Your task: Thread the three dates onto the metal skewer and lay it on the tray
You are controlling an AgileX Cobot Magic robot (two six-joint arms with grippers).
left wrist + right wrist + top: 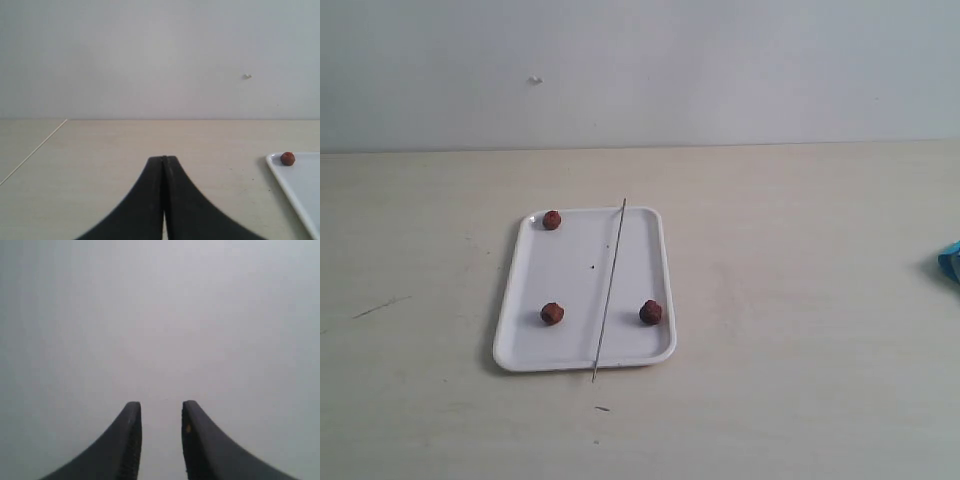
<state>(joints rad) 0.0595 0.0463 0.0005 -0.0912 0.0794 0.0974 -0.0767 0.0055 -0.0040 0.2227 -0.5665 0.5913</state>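
Note:
The white tray [575,265] lies on the table in the exterior view. Three dates sit loose on it: one at the far left corner [552,220], one near left [552,313], one near right [651,312]. The thin metal skewer [610,288] lies lengthwise across the tray, both ends past its rim. Neither arm shows in the exterior view. My left gripper [163,159] is shut with nothing in it, well above the table, left of the tray corner [295,182] and its date [287,158]. My right gripper [161,405] is open and empty, facing only blank grey wall.
A blue object [950,264] pokes in at the right edge of the exterior view. A dark scratch [380,306] marks the table on the left. The pale wall [640,70] rises behind the table.

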